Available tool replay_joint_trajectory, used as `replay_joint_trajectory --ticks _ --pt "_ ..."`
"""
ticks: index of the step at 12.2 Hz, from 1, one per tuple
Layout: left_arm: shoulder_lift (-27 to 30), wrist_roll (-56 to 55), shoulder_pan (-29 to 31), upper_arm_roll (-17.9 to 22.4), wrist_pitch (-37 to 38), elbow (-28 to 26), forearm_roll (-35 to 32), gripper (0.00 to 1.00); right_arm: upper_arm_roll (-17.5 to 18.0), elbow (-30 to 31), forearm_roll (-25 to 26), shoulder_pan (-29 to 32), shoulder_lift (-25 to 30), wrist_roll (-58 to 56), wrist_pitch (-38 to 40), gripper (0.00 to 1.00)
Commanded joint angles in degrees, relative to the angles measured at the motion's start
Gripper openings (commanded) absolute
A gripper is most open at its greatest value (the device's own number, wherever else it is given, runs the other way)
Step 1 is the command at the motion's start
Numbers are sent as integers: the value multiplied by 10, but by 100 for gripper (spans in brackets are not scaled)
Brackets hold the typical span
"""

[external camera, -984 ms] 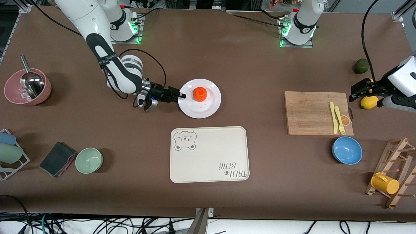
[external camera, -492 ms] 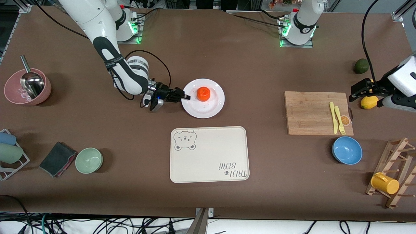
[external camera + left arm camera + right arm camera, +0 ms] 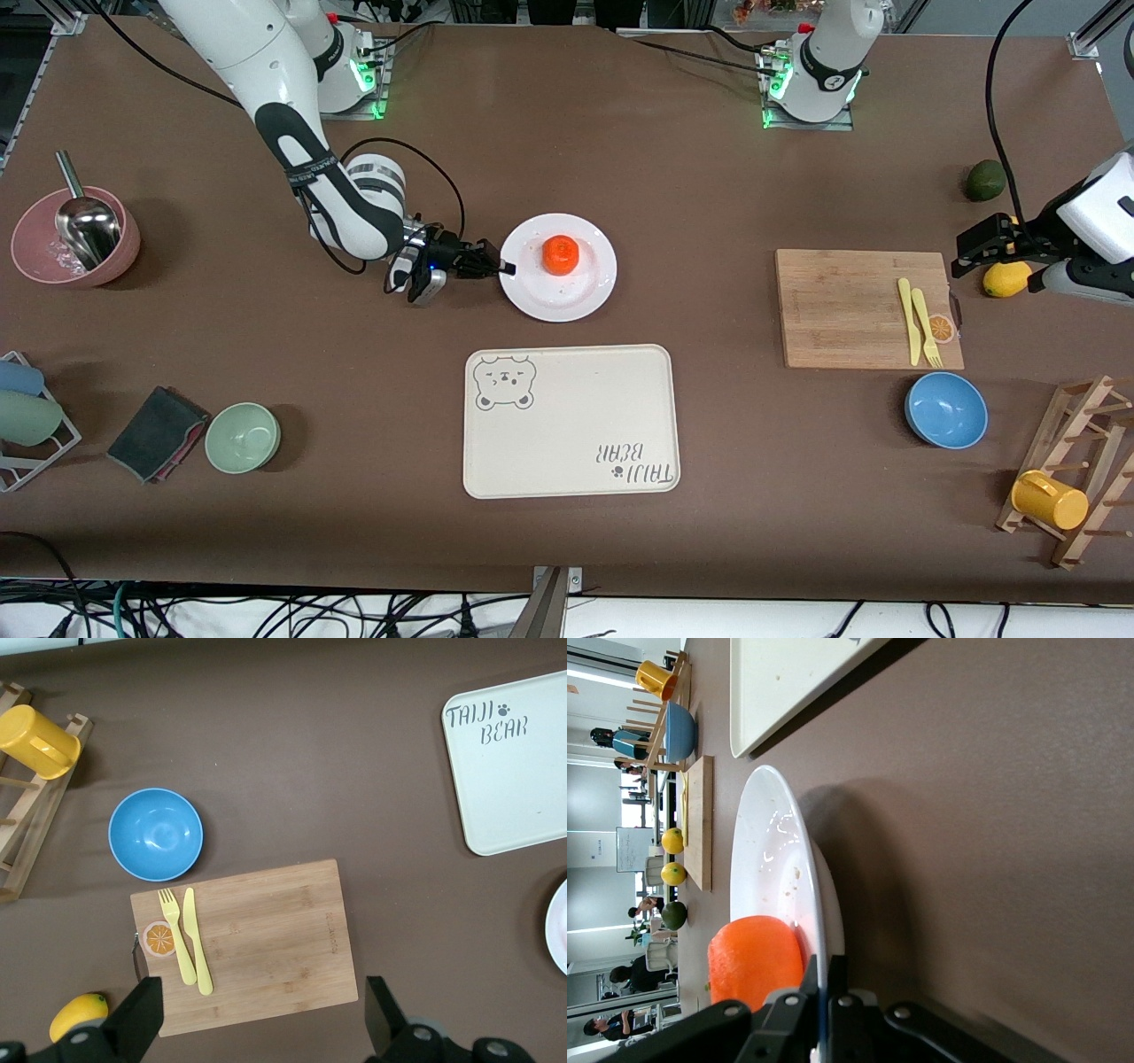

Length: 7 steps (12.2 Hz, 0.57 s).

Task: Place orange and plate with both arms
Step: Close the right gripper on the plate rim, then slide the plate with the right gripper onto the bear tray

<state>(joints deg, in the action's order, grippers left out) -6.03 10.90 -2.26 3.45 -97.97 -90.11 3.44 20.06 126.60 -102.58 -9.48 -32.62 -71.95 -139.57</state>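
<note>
The white plate [image 3: 567, 297] lies mid-table, farther from the front camera than the cream tray, and the orange [image 3: 561, 254] sits on it. My right gripper [image 3: 506, 266] is shut on the plate's rim at the edge toward the right arm's end. The right wrist view shows the two fingers pinching the rim [image 3: 766, 859], the gripper [image 3: 824, 973] right beside the orange [image 3: 753, 961]. My left gripper [image 3: 967, 255] hangs open and holds nothing, over the cutting board's end next to a lemon; in the left wrist view its fingers [image 3: 142, 1014] straddle the board's edge.
A cream bear-print tray [image 3: 567, 421] lies nearer the camera than the plate. The wooden cutting board [image 3: 850, 306] carries a yellow fork and knife. Around it are a blue bowl [image 3: 945, 409], a lemon [image 3: 1005, 279] and an avocado [image 3: 985, 180]. A green bowl [image 3: 243, 437] and a pink bowl [image 3: 75, 237] stand at the right arm's end.
The right gripper has shut on the plate's rim. Plate and orange have shifted a little toward the left arm's end. The left arm has not moved.
</note>
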Motion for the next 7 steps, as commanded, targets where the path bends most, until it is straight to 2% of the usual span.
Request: replay_joint_trajectory --ticks 1,4,7 --pt "-7 18 4 1 4 15 16 100 1 -21 -15 4 -8 -7 -5 0" --pt "-7 18 4 1 4 15 16 100 -9 -76 -11 11 -8 83 -4 0" --pt "-7 18 4 1 4 15 16 100 -16 -181 11 14 -46 190 -6 0"
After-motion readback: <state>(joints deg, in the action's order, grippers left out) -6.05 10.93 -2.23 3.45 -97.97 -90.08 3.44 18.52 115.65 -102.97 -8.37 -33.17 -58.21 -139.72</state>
